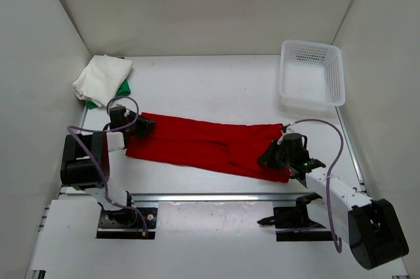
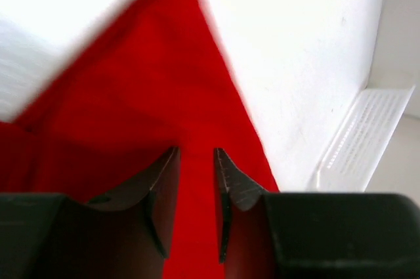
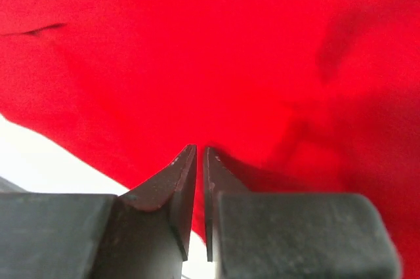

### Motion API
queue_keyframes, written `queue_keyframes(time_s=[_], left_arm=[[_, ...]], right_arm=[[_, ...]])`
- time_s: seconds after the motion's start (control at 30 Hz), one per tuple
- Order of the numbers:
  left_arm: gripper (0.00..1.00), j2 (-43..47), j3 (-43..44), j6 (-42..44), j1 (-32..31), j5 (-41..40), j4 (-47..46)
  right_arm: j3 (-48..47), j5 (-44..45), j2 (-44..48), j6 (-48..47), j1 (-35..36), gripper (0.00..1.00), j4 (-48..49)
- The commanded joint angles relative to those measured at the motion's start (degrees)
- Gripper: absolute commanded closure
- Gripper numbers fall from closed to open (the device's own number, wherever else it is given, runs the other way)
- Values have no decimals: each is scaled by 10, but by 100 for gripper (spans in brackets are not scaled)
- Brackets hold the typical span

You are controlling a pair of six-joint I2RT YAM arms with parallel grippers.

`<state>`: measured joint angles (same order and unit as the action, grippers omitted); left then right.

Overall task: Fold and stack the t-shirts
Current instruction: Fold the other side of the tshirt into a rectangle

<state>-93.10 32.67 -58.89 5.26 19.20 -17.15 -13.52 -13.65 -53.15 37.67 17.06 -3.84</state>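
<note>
The red t-shirt [image 1: 207, 148] lies on the table, folded into a long strip that runs from left to right. My left gripper [image 1: 140, 125] is at the strip's far left corner. In the left wrist view its jaws [image 2: 197, 154] stand a little apart over the red cloth [image 2: 151, 82]. My right gripper [image 1: 270, 156] is on the strip's right end. Its jaws [image 3: 200, 151] are nearly together, with the tips on the red cloth [image 3: 197, 49], which puckers beside them. The off-white t-shirt [image 1: 100, 77] lies folded on the green one [image 1: 123, 87] at the back left.
A white mesh basket [image 1: 312, 73] stands at the back right and also shows in the left wrist view [image 2: 361, 141]. White walls close in the table on the left, back and right. A metal rail [image 1: 216, 197] runs along the near edge.
</note>
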Motion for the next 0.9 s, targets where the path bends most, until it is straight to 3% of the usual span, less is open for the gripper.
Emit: queue_keyframes(time_s=[0.0, 0.23, 0.43, 0.53, 0.6, 0.63, 0.7, 0.73, 0.8, 0.83, 0.87], left_arm=[[61, 82, 55, 56, -32, -38, 46], [57, 168, 89, 126, -104, -65, 106], [56, 225, 57, 151, -145, -25, 134], [55, 256, 39, 157, -149, -18, 137], [55, 278, 34, 170, -148, -22, 154], [55, 282, 32, 175, -149, -29, 165], [54, 295, 28, 179, -154, -38, 171], [54, 297, 25, 178, -158, -32, 171], [53, 298, 7, 171, -169, -41, 171], [53, 298, 8, 171, -171, -39, 171], [54, 299, 1, 173, -169, -41, 171]], right_arm=[[-79, 23, -61, -29, 42, 91, 36], [-194, 41, -285, -46, 68, 95, 144], [-366, -23, -512, -60, 71, 100, 125], [-534, -38, -631, -87, 70, 100, 76], [-753, -47, -747, -105, 65, 100, 5], [-819, -63, -780, -112, 63, 100, -52], [-1088, -68, -891, -135, 63, 100, -142], [-1160, -71, -918, -145, 65, 100, -209], [-1457, -66, -1018, -155, 68, 95, -300], [-1470, -85, -1004, -157, 65, 90, -311], [-1385, -109, -940, -158, 62, 90, -282]])
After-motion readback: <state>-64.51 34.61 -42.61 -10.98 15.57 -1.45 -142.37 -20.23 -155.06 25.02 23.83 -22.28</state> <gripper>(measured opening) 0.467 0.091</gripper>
